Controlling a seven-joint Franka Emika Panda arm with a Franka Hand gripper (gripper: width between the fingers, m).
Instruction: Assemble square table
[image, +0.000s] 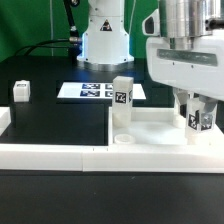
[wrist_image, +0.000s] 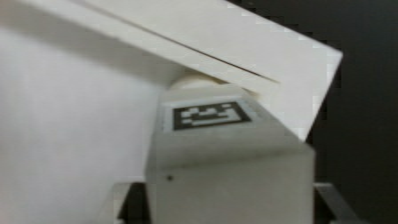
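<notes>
Square white plastic tabletop (image: 150, 127), a tray-like slab with a low rim, lies on the black table (image: 50, 115) at the exterior view's right, its near edge just behind the long low white border rail (image: 60, 156) that runs across the front and turns back along the exterior view's left edge. The white robot arm (image: 185, 45) comes down over the tabletop's right part, while its white base (image: 105, 35) stands at the back of the table. Behind the tabletop, flat on the black surface, lies the thin white marker board (image: 90, 91) with its black tags. One small white tagged leg (image: 122, 105) stands upright on the tabletop's left part, at a round corner socket (image: 123, 139) near the back rim. The gripper (image: 197, 118) holds a second small white tagged leg (image: 197, 121) (wrist_image: 222, 160) upright, low over the tabletop's right part; whether its lower end touches the tray I cannot tell. In the wrist view the jaws stand narrow, one dark fingertip (wrist_image: 121, 200) pressed on each side of this leg, whose black-and-white tag faces the camera, with the tabletop's rim corner close beyond it. A third small white tagged leg (image: 21, 91) lies well apart on the black table at the exterior view's left.
</notes>
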